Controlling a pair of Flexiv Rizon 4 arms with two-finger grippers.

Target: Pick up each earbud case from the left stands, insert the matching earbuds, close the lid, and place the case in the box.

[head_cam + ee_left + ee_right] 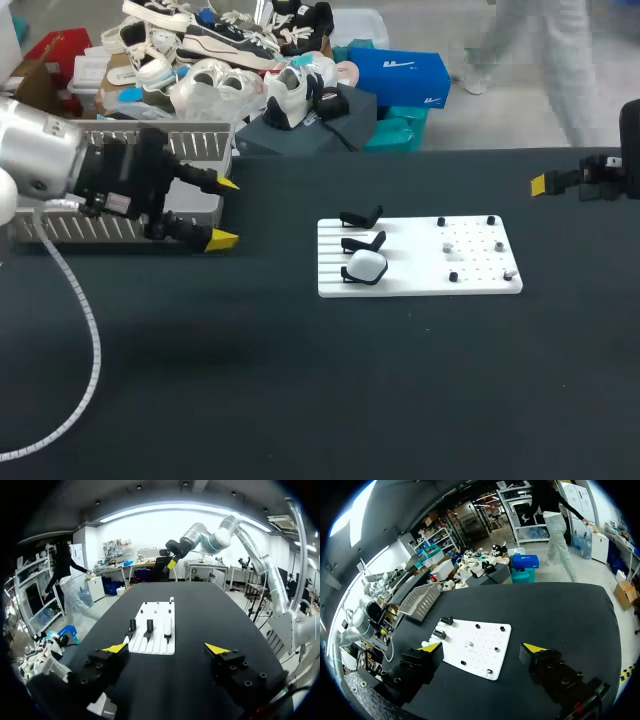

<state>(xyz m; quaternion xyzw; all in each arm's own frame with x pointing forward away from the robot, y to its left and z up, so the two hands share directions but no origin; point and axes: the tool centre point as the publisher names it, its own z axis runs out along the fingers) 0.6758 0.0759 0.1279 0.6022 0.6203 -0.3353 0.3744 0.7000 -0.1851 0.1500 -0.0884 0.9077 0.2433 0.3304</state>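
Note:
A white board (400, 230) lies mid-table with three black stands along its left side. The nearest stand holds a white earbud case (366, 266); the other two stands (361, 217) are bare. Small earbuds (447, 245) and black pegs sit on the board's right half. My left gripper (225, 212) hovers open left of the board, in front of the slotted grey box (180, 140). In the left wrist view the gripper (166, 648) is empty, with the case (168, 627) ahead of it. My right gripper (540, 184) hangs open at the far right, and its wrist view (483, 647) shows the board (480, 652) ahead.
The grey box (420, 600) stands at the table's back left. Dark tabletop surrounds the board on all sides. My right arm (200, 535) shows beyond the board in the left wrist view.

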